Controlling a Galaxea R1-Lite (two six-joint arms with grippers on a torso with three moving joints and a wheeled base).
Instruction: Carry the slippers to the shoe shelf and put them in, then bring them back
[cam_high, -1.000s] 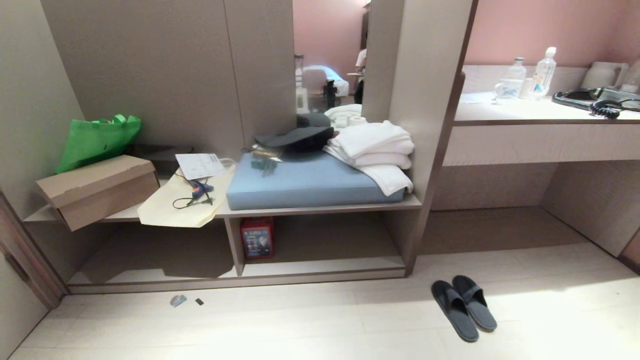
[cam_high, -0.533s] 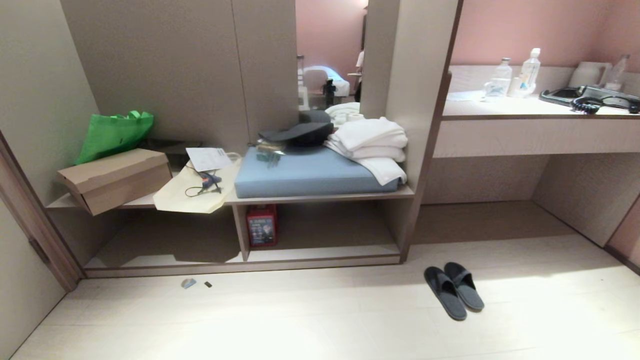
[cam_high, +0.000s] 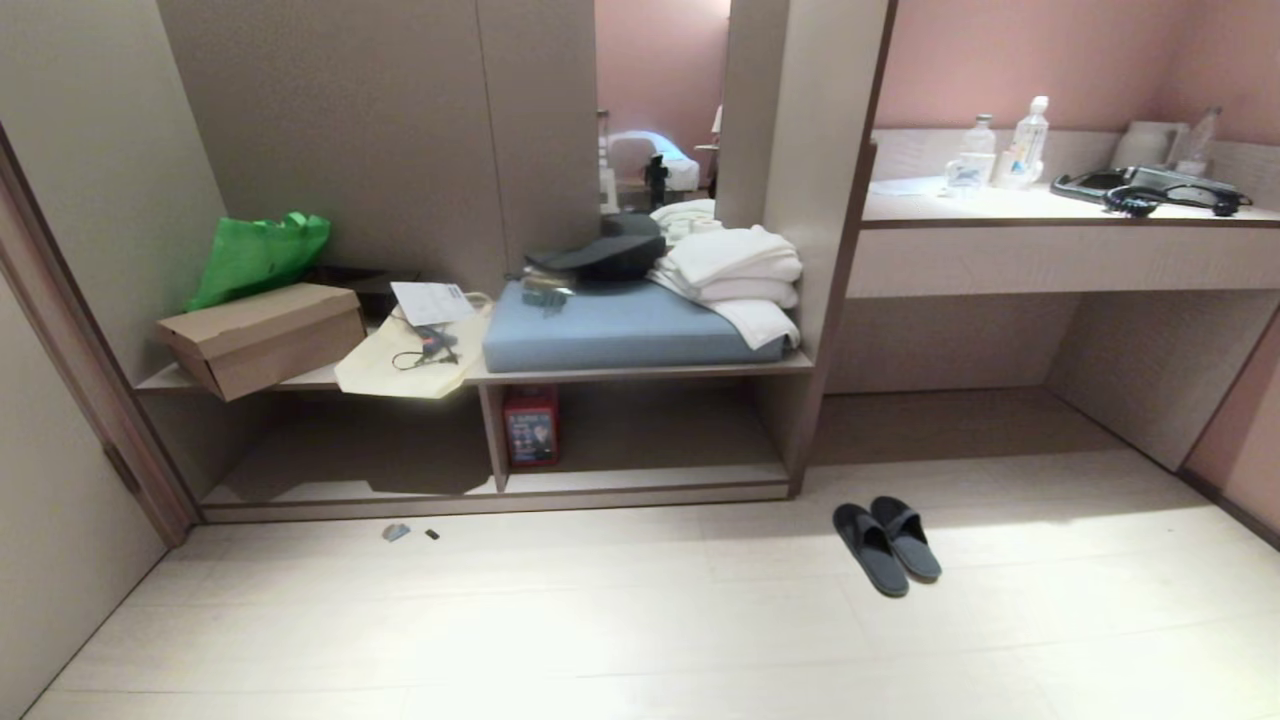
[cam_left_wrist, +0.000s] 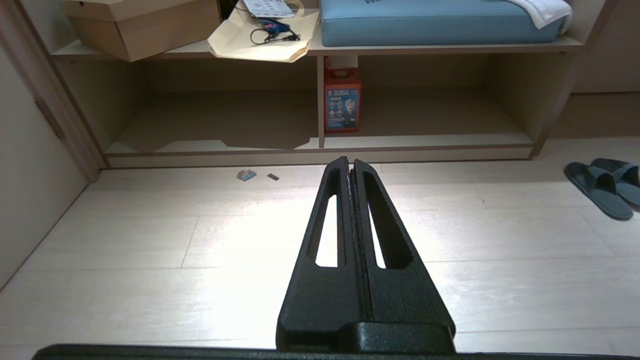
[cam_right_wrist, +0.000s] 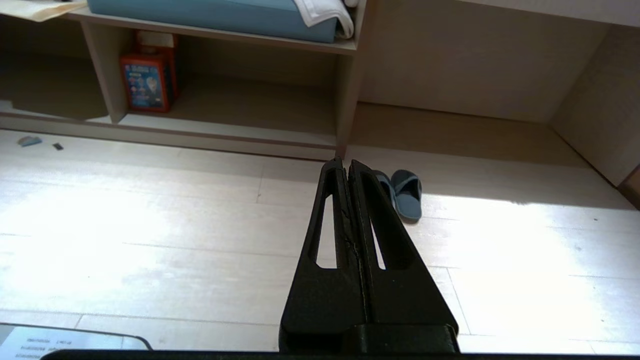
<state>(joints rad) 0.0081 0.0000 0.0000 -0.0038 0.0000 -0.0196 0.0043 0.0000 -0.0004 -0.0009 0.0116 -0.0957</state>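
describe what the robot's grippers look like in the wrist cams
Both look alike. The left gripper and the right gripper are matte black with a slightly grainy finish. Each has two long fingers that taper from a broad black base block to narrow tips, and each finger has a long slot cut through it, rounded at the ends. No cables, labels or markings show on either. Neither arm appears in the head view.
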